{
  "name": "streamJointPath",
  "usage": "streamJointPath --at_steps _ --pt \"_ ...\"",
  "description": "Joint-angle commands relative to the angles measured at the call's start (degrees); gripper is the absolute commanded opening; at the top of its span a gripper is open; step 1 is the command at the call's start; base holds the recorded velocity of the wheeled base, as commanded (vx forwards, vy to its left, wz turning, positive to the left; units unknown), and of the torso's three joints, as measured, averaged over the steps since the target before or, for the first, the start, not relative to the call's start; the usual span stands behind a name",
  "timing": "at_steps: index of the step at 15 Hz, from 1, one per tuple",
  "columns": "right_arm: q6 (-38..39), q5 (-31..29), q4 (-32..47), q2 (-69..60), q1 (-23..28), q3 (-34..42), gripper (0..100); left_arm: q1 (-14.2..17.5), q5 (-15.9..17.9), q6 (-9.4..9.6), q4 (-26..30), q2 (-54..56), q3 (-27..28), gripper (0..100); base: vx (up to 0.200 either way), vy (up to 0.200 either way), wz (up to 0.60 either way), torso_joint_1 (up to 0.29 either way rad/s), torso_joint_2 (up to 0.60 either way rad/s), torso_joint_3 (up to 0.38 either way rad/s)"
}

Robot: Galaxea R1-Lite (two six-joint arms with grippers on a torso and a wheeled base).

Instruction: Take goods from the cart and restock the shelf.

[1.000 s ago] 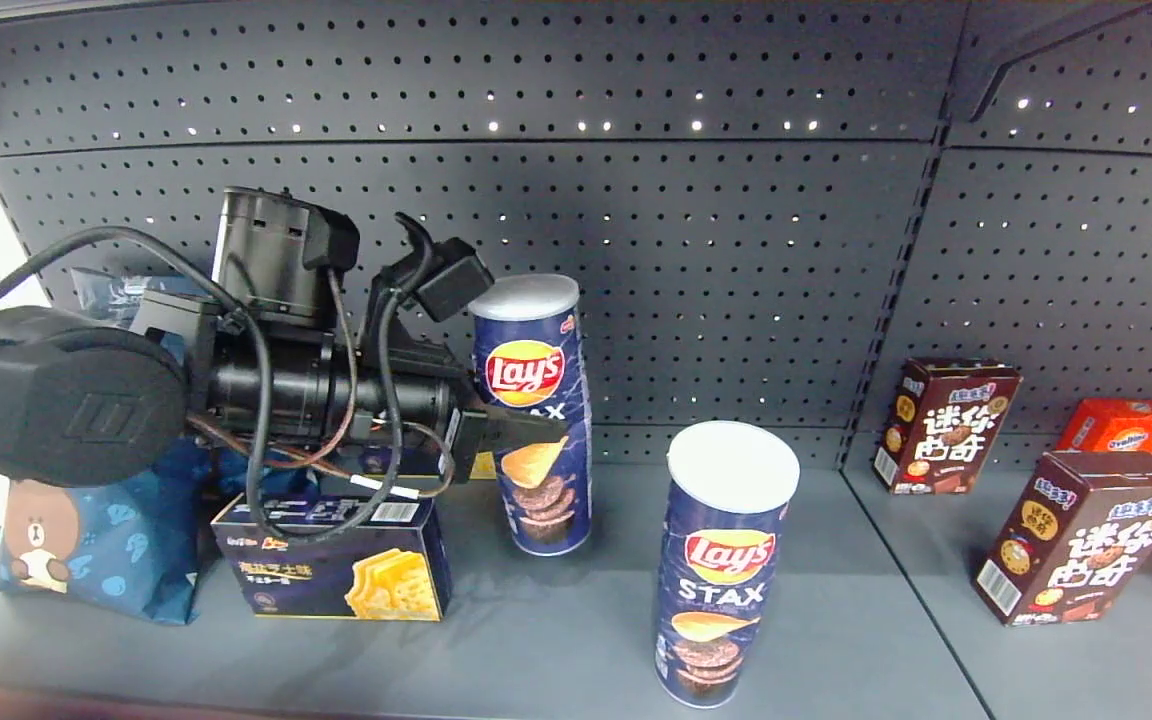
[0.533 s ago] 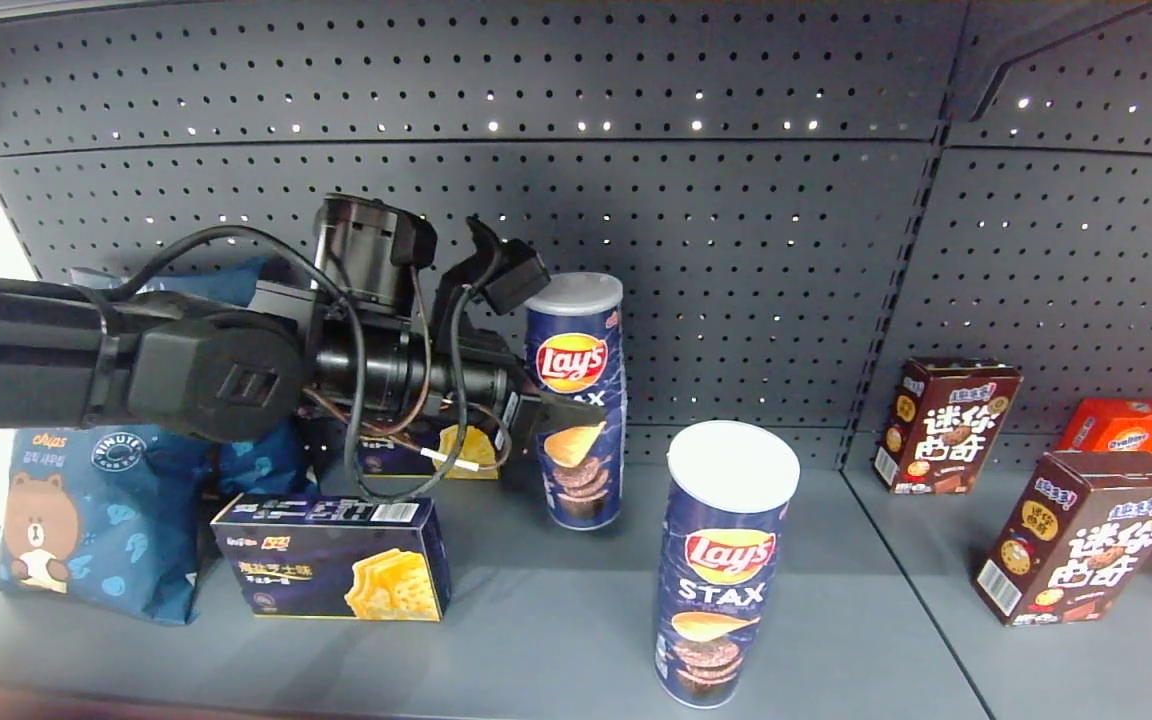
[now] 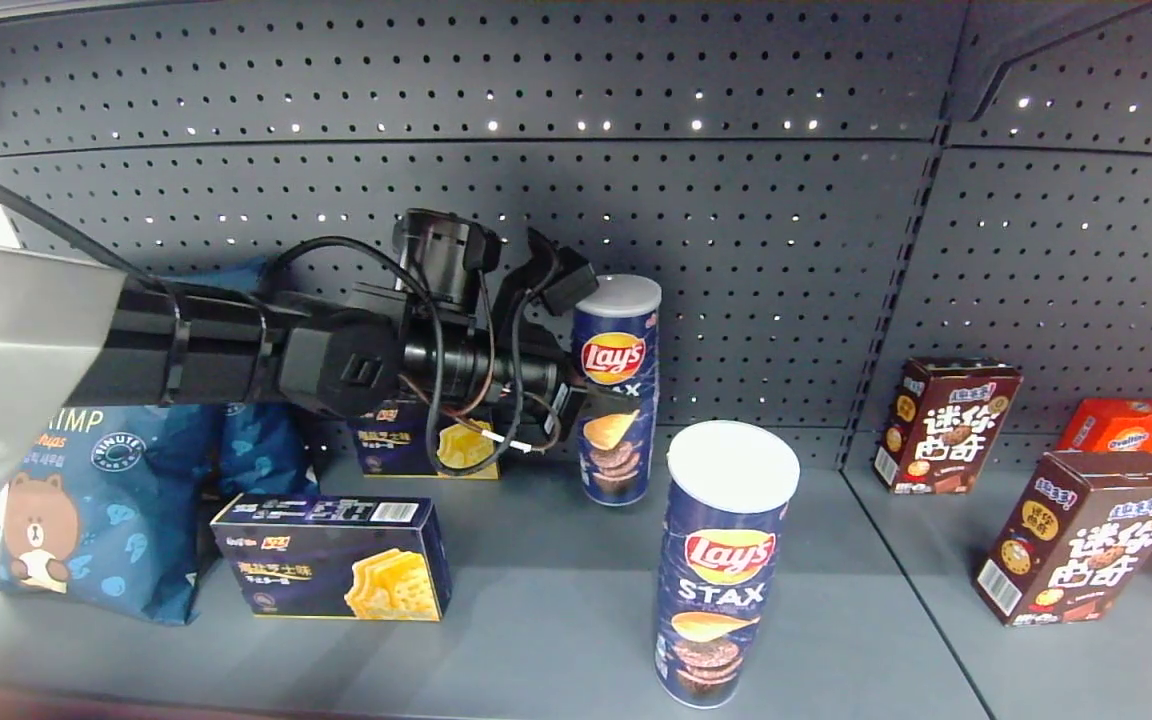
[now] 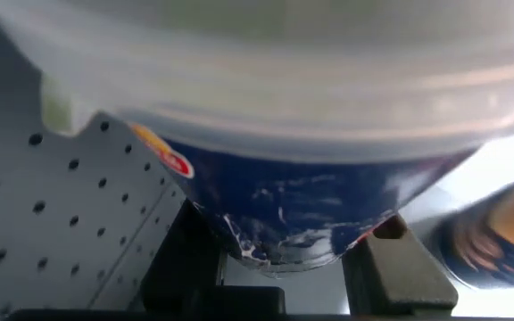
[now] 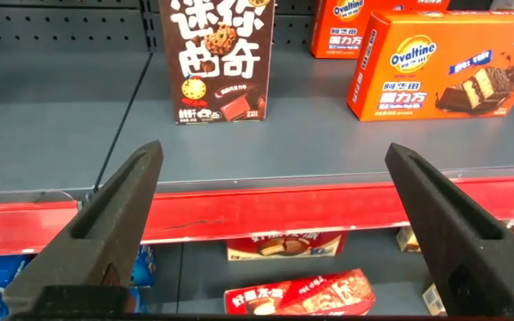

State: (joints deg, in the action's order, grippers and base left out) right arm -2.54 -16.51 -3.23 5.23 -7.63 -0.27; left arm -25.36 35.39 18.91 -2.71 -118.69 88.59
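**Chip can held at the back of the shelf**

Left gripper (image 3: 591, 405) clamped on a blue chip can (image 3: 618, 390) at mid-height. Upright, close to the pegboard (image 3: 756, 250), just beside the rear cracker box (image 3: 426, 450). Base down at the grey shelf (image 3: 556, 620) – touching or just above, impossible to tell. In the left wrist view, dark fingers (image 4: 400, 267) pressed against both sides of the can's blue wall (image 4: 310, 205).

Nearer the front edge, a second chip can (image 3: 726, 560), standing apart. At the left, another cracker box (image 3: 336, 560) and a blue snack bag (image 3: 76, 520).

Right gripper (image 5: 272, 153) spread wide, holding nothing – facing a brown cookie box (image 5: 217, 58) and an orange box (image 5: 444, 62).
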Motion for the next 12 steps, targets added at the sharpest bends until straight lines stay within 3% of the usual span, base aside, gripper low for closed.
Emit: streamJointPath --at_steps 1,6,9,12 --pt "0.0 0.0 0.0 0.2 0.0 0.0 100 -0.5 0.0 -0.1 -0.1 -3.3 2.6 0 0.0 0.0 0.0 0.0 0.0 0.0" --pt "0.2 -0.1 0.0 0.2 0.0 0.0 100 -0.6 0.1 -0.27 0.0 -7.5 6.9 0 0.0 0.0 0.0 0.0 0.0 0.0" --pt "0.2 -0.1 0.0 0.2 0.0 0.0 100 -0.4 3.2 -0.8 1.6 -8.6 9.6 0 0.0 0.0 0.0 0.0 0.0 0.0" --pt "0.1 -0.2 0.0 0.2 0.1 0.0 100 -0.3 3.3 -0.8 2.7 -10.2 12.5 0 0.0 0.0 0.0 0.0 0.0 0.0"
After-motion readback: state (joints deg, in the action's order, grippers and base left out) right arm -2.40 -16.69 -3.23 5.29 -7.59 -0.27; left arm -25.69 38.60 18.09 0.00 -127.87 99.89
